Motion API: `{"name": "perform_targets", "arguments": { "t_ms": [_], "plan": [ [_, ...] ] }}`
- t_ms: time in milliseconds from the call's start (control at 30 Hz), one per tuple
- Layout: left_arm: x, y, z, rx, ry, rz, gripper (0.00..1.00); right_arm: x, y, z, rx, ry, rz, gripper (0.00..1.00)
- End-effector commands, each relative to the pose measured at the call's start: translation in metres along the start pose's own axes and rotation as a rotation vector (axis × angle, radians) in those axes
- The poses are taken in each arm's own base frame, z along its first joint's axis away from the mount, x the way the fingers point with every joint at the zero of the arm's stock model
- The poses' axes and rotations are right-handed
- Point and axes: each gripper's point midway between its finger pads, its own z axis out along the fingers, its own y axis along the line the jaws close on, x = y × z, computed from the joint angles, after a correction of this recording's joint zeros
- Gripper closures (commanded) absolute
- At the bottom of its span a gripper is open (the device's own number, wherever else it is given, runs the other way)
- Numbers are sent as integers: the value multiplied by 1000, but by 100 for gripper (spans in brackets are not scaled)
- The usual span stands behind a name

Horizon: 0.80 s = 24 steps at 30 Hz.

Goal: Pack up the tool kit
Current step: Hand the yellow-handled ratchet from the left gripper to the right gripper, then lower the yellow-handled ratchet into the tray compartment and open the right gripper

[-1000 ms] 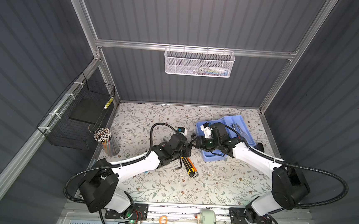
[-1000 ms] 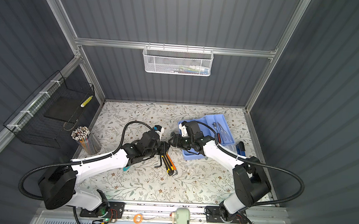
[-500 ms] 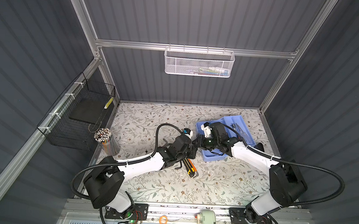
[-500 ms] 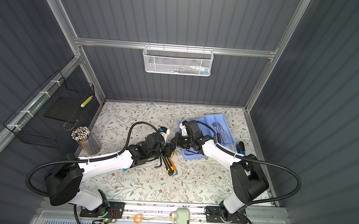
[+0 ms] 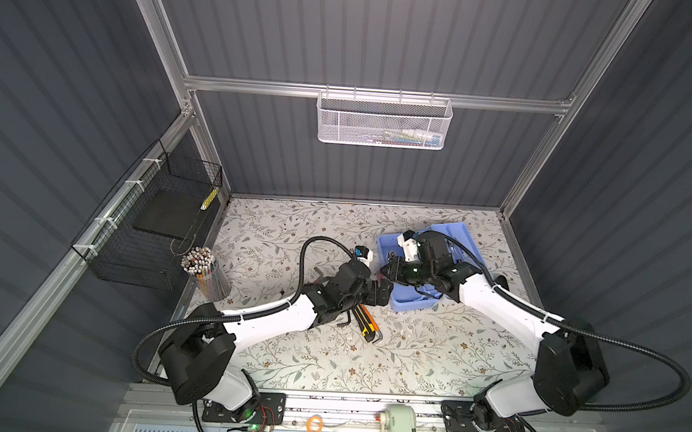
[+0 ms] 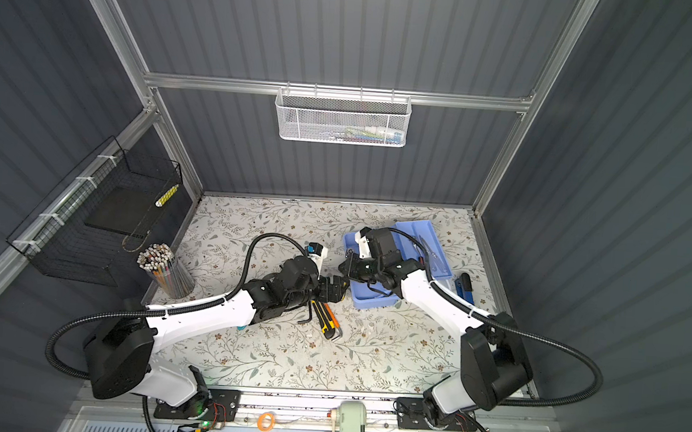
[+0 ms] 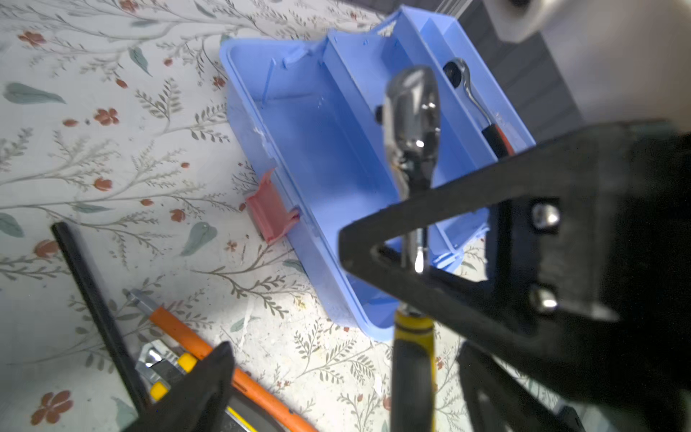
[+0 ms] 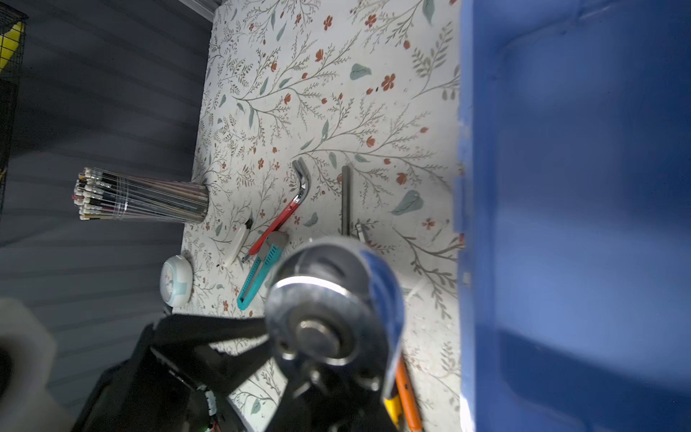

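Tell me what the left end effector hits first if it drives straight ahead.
Likely the right end effector, shut on the ratchet between the open jaws of the left end effector; blue box beyond. Depth unclear.

The table [image 5: 293, 230] is cream, printed with grey-green leafy sprigs and small rust-red flowers. The box base [image 7: 318, 149] is light blue, with a pink latch [image 7: 271, 215] on its side. By the box, a ratchet [image 7: 411, 123] has a chrome head and a black handle banded yellow. Inside the box, a second ratchet [image 7: 479, 106] is chrome with a red-and-black grip. Beside the box lie an orange, black and yellow utility knife [image 5: 366, 324] and a black hex key [image 7: 97, 310]. Farther from the box are a teal knife [image 8: 261, 269] (grey at one end) and a red-handled chrome tool [image 8: 284, 213].
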Motion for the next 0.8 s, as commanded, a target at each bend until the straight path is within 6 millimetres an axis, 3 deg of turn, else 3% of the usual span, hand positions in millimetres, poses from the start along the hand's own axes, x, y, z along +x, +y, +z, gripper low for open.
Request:
{"name": "perform_targets", "arguments": {
  "t_ms": [0, 233, 333, 567, 767],
  "plan": [
    [-10, 17, -17, -96, -59, 1, 0, -29, -17, -35, 99, -74, -95, 100],
    [-4, 48, -33, -215, -57, 7, 0, -71, -85, -88, 399, -84, -250, 99],
    [-3, 56, -37, -235, -56, 2, 0, -86, -110, -98, 521, -38, -315, 99],
    [2, 66, -38, -268, -44, -7, 0, -107, -152, -96, 718, 89, -422, 98],
    [5, 71, -37, -284, -29, 4, 0, -118, -160, -84, 739, 99, -431, 98]
  ]
}}
